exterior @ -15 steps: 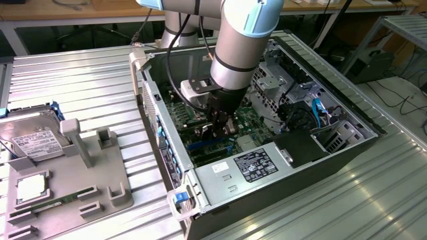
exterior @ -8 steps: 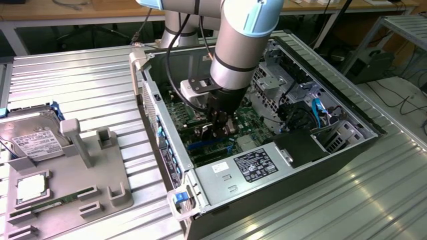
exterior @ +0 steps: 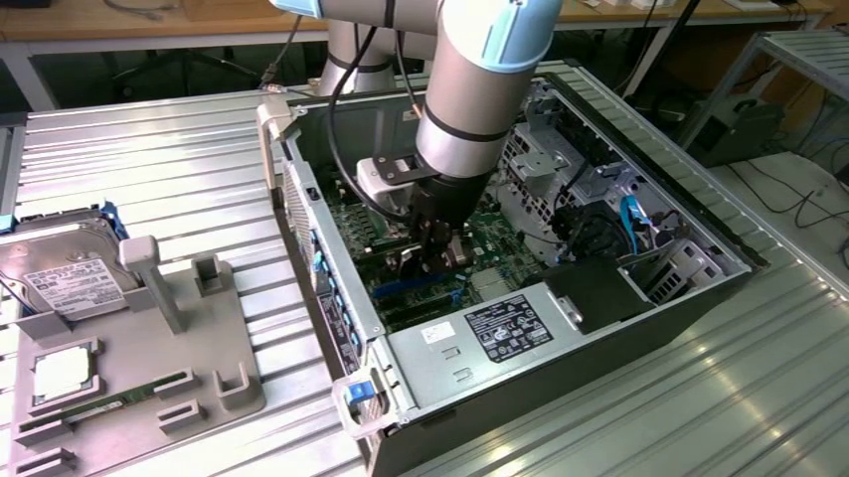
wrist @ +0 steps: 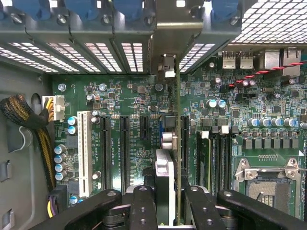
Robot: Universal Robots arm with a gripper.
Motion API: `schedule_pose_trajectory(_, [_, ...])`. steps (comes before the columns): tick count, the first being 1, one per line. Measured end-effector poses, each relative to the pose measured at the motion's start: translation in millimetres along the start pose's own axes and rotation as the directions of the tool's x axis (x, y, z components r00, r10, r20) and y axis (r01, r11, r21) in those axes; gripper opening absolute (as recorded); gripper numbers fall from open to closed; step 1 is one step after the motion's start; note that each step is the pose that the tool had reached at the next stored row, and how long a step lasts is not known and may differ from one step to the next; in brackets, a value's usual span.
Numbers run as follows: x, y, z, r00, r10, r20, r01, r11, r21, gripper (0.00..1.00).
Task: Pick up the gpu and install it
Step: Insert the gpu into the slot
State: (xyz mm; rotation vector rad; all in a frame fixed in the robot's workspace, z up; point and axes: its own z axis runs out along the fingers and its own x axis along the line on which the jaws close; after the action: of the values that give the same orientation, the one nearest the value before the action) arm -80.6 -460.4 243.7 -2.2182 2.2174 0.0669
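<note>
In the wrist view the gripper [wrist: 169, 203] pinches the gpu [wrist: 165, 177] edge-on between its fingers — the card stands upright over the green motherboard [wrist: 129, 103], its far end reaching the slotted back wall of the computer case [wrist: 96, 50]. In the exterior view the arm [exterior: 471, 89] reaches down into the open case on the bench [exterior: 159, 169] — a hard drive [exterior: 60, 273] sits well apart at that view's left.

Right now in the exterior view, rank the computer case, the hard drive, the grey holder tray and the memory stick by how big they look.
1. Computer case, clearly largest.
2. Grey holder tray.
3. Hard drive, partly cut off at the exterior view's left, so its rank is less sure.
4. Memory stick, smallest.
</note>
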Motion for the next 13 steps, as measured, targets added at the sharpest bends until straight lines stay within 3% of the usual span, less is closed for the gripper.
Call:
schedule_pose_trajectory(10, [0.5,0.0,0.0,1.0000,0.001,-0.0002,-0.001,1.0000,0.0001,0.28])
schedule_pose_trajectory(12, [0.6,-0.1,0.1,1.0000,0.001,-0.0043,-0.001,1.0000,0.0002,0.28])
schedule_pose_trajectory(13, [0.5,-0.1,0.1,0.9999,0.001,-0.0100,-0.001,1.0000,0.0002,0.28])
